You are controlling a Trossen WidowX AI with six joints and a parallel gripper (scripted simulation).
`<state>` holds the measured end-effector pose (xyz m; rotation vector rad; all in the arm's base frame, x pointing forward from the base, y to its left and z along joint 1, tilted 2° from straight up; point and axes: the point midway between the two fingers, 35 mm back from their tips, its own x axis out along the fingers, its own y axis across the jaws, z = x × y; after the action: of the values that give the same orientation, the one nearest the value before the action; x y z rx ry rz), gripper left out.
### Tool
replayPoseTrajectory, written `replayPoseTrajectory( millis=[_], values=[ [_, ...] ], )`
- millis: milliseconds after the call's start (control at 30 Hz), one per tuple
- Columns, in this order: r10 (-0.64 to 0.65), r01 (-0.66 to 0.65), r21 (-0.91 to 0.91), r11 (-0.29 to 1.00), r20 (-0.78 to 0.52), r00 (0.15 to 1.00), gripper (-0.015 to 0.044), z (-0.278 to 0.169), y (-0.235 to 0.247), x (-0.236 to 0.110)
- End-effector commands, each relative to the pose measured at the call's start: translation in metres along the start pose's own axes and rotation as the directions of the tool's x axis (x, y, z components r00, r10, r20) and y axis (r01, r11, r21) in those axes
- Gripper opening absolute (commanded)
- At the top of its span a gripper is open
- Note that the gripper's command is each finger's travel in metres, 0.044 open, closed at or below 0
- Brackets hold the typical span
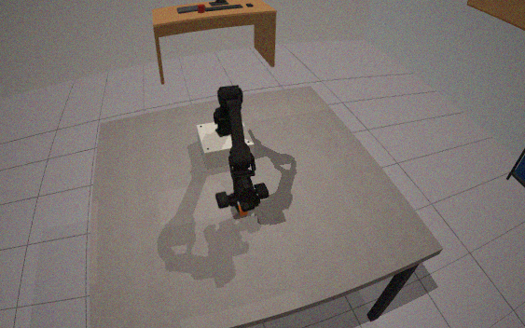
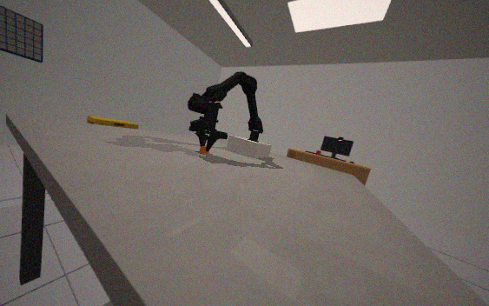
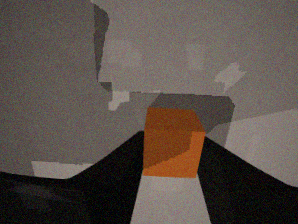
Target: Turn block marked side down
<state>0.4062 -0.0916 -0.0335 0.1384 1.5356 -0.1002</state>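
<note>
The fingers are clenched on the orange block [image 3: 173, 144], one black finger pressed against each of its two opposite sides. The block [image 1: 241, 211] sits at the fingertips and rests on the grey worktop [image 1: 344, 219], near its centre and well apart from every edge. The arm [image 2: 234, 87] reaches down from above, fingers pointing at the worktop

Table [image 1: 344, 233]: grey square top, dark legs. On it we count a white base plate [image 1: 214, 137] near centre and an orange block [image 1: 241, 211] at its 5 o'clock, resting on the top.
</note>
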Motion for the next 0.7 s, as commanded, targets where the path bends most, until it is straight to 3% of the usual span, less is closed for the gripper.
replayPoseTrajectory(
  millis=[0,67,233,667],
  values=[
    [-0.004,0.004,0.002,1.0,0.0,1.0,0.0045,0.0,-0.001,0.0],
    [-0.004,0.004,0.002,1.0,0.0,1.0,0.0,0.0,-0.001,-0.005],
    [-0.004,0.004,0.002,1.0,0.0,1.0,0.0,0.0,-0.001,-0.03],
    [-0.004,0.003,0.004,1.0,0.137,0.991,0.0,0.004,-0.001,-0.021]
  ],
)
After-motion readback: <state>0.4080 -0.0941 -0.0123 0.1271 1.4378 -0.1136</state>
